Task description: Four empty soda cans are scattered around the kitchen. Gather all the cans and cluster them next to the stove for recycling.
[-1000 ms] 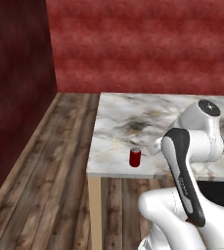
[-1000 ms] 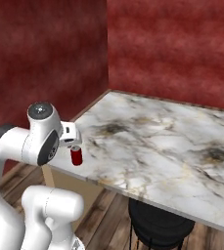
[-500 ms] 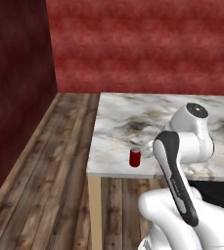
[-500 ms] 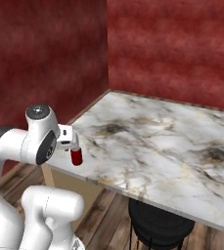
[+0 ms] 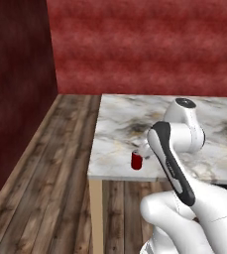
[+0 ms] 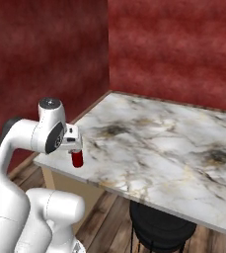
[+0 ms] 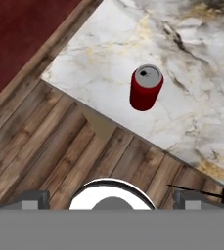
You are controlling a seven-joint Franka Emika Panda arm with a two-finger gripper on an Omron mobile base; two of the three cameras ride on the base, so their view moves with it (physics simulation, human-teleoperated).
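In the left base view, a red soda can (image 5: 137, 160) is standing upright near the front corner of the marble table (image 5: 120, 119), with the arm reaching over it.

In the right base view, the gripper (image 6: 75, 148) is hovering directly above the can (image 6: 77, 159), seemingly not gripping it.

In the hand view, the can (image 7: 145, 88) is sitting ahead of the fingertips (image 7: 33, 198), which are spread as wide as they go and holding nothing. To grasp well, the gripper probably should centre over the silver top, descend straight, and close around the mid-body, since the can is standing close to the table edge. No brand or writing is readable on it.
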